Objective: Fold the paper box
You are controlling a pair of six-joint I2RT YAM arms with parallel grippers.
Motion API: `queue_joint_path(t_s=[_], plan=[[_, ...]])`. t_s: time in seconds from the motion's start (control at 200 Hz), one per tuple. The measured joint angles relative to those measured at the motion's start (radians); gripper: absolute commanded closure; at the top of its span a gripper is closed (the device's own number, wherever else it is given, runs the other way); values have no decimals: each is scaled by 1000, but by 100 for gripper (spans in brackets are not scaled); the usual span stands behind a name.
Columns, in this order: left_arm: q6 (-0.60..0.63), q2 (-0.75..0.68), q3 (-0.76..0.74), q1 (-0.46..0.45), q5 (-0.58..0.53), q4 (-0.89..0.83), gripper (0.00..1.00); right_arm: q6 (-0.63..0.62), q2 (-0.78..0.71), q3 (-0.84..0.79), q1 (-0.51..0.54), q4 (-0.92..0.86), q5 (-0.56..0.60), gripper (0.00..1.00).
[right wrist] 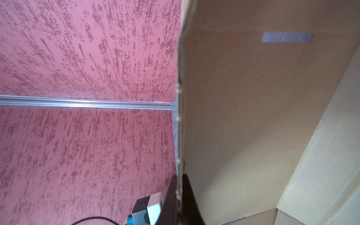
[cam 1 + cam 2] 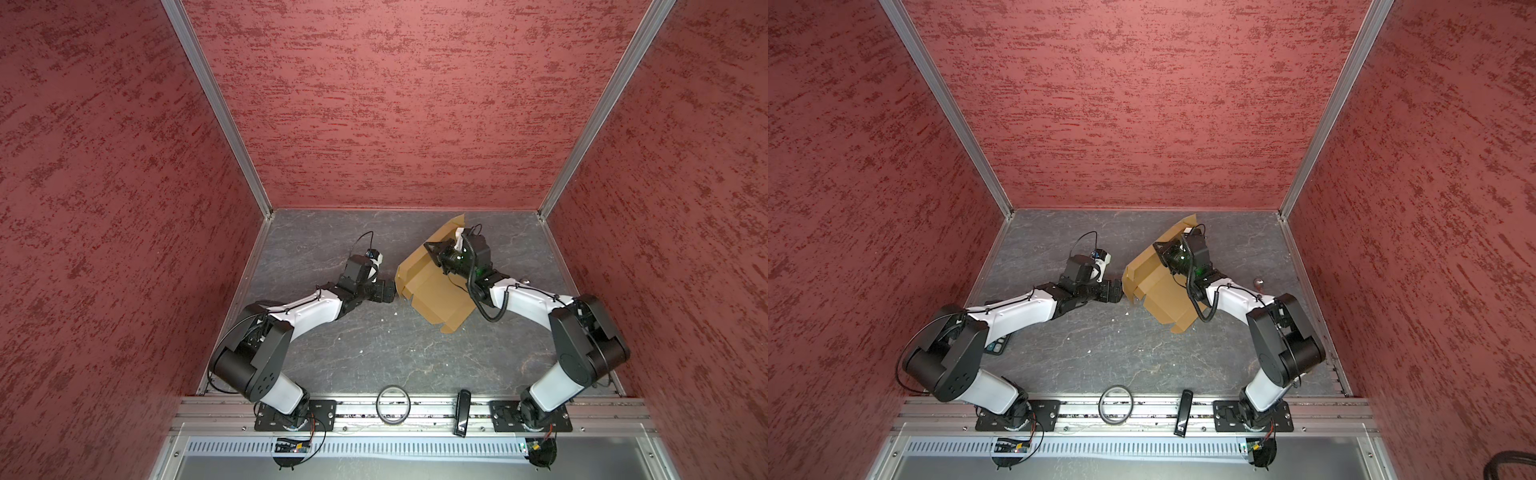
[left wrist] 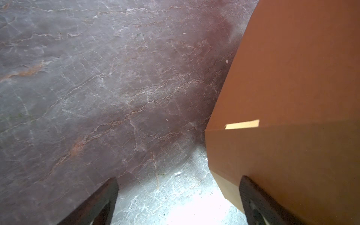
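The paper box [image 2: 432, 297] [image 2: 1158, 295] is tan cardboard, partly folded, lying right of the table's middle in both top views. Its far panel stands up. My right gripper [image 2: 434, 249] [image 2: 1162, 249] is shut on that raised panel's edge. In the right wrist view both fingers [image 1: 171, 194] pinch the thin cardboard edge [image 1: 253, 116] at the right gripper [image 1: 179, 181]. My left gripper [image 2: 386, 291] [image 2: 1116, 291] is open beside the box's left wall. In the left wrist view the left gripper [image 3: 178, 181] holds nothing, and the box's outer wall [image 3: 292, 87] lies against one finger [image 3: 249, 192].
Red textured walls close in the grey marbled table [image 2: 374, 345] on three sides. On the front rail lie a black ring [image 2: 393, 404] and a black stick-shaped device [image 2: 462, 413]. A small metal object [image 2: 1259, 282] sits right of the box. A dark flat object [image 2: 998, 345] lies under the left arm.
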Motion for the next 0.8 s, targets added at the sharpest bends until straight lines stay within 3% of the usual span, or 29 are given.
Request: queue_joint_path(t_s=[0.396,0.802], plan=[[-1,-14,8,-46,-28,-20,0,67,56,-105,-38,194,-69,97],[-34,-69,-101,-108,-35,86,0,78,70,-105,-47,237,-79,98]])
